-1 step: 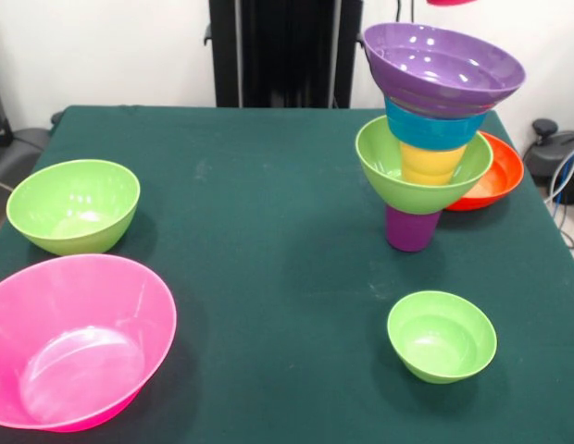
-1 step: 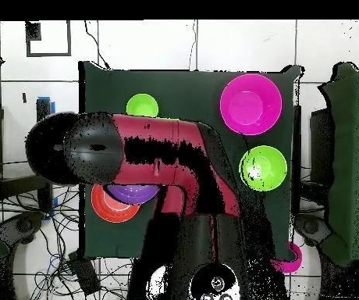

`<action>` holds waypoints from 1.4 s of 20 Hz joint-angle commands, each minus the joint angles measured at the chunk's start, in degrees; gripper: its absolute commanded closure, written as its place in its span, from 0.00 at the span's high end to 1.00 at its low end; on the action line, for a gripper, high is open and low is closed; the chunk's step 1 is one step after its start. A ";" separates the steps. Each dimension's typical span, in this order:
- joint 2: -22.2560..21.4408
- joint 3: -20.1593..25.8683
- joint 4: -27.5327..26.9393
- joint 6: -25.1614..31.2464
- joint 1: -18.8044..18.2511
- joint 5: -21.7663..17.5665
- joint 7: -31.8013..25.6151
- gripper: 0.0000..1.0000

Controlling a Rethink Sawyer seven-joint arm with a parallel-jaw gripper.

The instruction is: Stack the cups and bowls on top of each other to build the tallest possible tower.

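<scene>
Dark green desk point(image 1: 268, 213) filling most of the frame, its cloth surface matte. White wall point(image 1: 102, 46) across the upper left. Overhead: pale tiled floor point(image 2: 159, 43) with dark grid lines at the top; loose cables point(image 2: 26, 226) at lower left.

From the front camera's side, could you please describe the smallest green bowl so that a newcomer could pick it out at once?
Start at the tower of stacked cups and bowls on the right half of the green table. Come straight toward the camera from its purple base cup to the small lime green bowl standing alone. It is the smallest of the three green bowls: one sits in the tower, the other stands far left.
</scene>
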 commanded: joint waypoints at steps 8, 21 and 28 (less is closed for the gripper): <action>4.24 0.03 7.52 -3.63 -0.49 -2.04 6.00 0.00; 4.24 -1.52 3.74 1.18 1.13 -4.31 7.69 0.00; 6.63 -4.63 1.49 0.18 3.91 -9.52 9.44 0.00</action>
